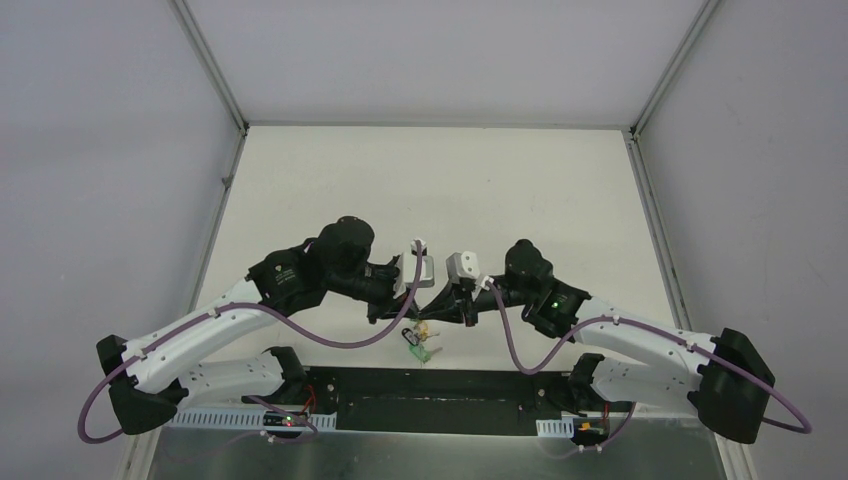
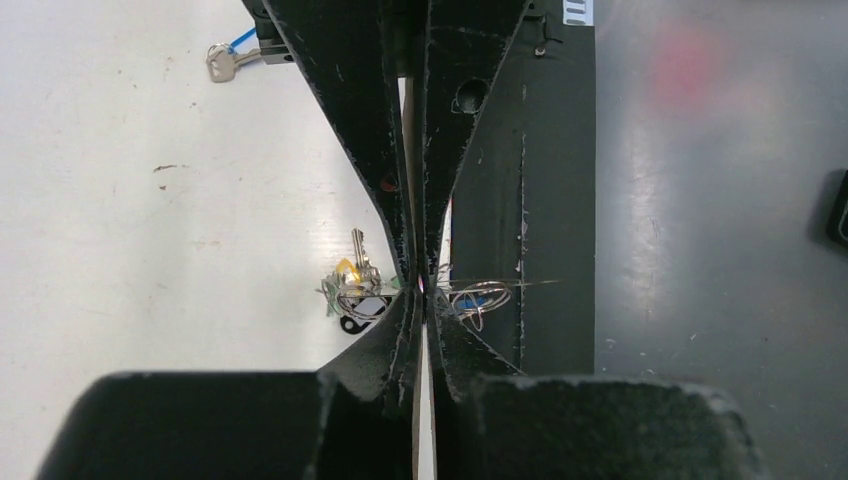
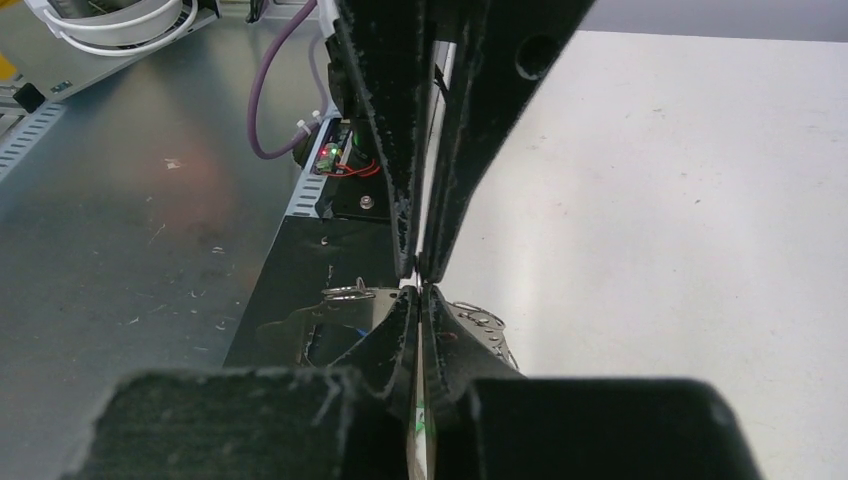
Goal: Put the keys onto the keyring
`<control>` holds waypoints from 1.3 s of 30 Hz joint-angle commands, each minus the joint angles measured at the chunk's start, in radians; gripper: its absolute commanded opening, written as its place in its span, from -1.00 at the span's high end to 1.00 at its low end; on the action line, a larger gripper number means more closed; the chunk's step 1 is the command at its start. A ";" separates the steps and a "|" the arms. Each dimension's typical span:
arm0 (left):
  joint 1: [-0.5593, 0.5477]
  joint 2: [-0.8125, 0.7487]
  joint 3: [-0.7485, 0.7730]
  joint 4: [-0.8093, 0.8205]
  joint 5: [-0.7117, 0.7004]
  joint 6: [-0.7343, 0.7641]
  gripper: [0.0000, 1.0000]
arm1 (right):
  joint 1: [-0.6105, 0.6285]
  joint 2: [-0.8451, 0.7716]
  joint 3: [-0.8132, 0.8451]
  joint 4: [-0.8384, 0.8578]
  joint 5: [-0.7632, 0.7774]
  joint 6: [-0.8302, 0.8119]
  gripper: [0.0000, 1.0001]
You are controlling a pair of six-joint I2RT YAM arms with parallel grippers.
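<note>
Table [image 1: 430, 190]: white and walled in. From above, the work sits at 6 o'clock from its middle, close to the near edge.
Base strip [image 1: 430, 385]: a black plate runs along the near edge between the arm mounts, with grey metal behind it.
Left arm [image 1: 300, 275]: reaches in from 8 o'clock and bends toward the centre.
Right arm [image 1: 560, 305]: reaches in from 4 o'clock to meet the other arm tip to tip.
Left gripper [image 2: 420, 300]: fingers are pressed together with no gap at the tips. The tips rest at the wire, just above the line where table meets base strip. Whether the wire is caught between them cannot be told.
Right gripper [image 3: 418, 296]: fingers are pressed together in the same way. It faces the left gripper nose to nose, and the two pairs of tips all but touch. It cannot be told whether it has a hold on the wire.
The keyring [image 2: 482, 296]: thin grey wire loops hang at 3 o'clock from the tips, just beside them, over the base strip's edge.
The keys [image 2: 352, 285]: a small bunch hangs in the air at 9 o'clock from the tips, just beside them. It shows one silver blade pointing to 12, a yellow head and green bits.
Lone key [image 2: 225, 60]: silver with a blue tag, at 11 o'clock in the left wrist view, well apart from the bunch.
</note>
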 commanded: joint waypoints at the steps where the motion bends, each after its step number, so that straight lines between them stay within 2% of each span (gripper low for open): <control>1: -0.008 -0.032 0.039 0.045 0.033 0.022 0.67 | 0.008 -0.012 0.050 -0.026 0.081 0.005 1.00; 3: -0.008 -0.044 0.049 0.051 -0.010 -0.002 0.14 | 0.007 -0.026 0.049 -0.047 0.106 0.011 1.00; 5: -0.007 -0.068 0.055 0.075 -0.068 -0.046 -0.25 | 0.007 -0.043 0.041 -0.053 0.109 0.012 1.00; 7: -0.007 -0.099 0.042 0.127 -0.142 -0.108 -0.52 | 0.007 -0.058 0.031 -0.051 0.111 0.014 1.00; 10: -0.008 -0.153 -0.004 0.218 -0.243 -0.220 -0.79 | 0.006 -0.082 0.016 -0.051 0.121 0.014 1.00; 18: -0.008 -0.303 -0.112 0.300 -0.416 -0.279 -0.87 | 0.005 -0.122 0.004 -0.063 0.137 0.010 1.00; 21: -0.007 -0.362 -0.169 0.330 -0.384 -0.244 -0.87 | 0.005 -0.132 -0.001 -0.073 0.113 -0.028 1.00; 26: -0.008 -0.458 -0.272 0.404 -0.256 -0.150 -0.89 | 0.005 -0.156 -0.020 -0.059 0.072 -0.126 1.00; 30: -0.008 -0.492 -0.308 0.425 -0.255 -0.139 -0.91 | 0.003 -0.142 0.010 -0.066 0.160 -0.068 1.00; 33: -0.008 -0.495 -0.302 0.428 -0.308 -0.194 -0.98 | -0.028 -0.097 0.088 -0.134 0.221 0.017 1.00; 35: -0.007 -0.489 -0.290 0.424 -0.349 -0.258 -0.98 | -0.073 -0.053 0.158 -0.209 0.203 0.061 1.00; 39: -0.007 -0.471 -0.264 0.385 -0.406 -0.364 -0.98 | -0.197 0.044 0.344 -0.439 0.189 0.072 1.00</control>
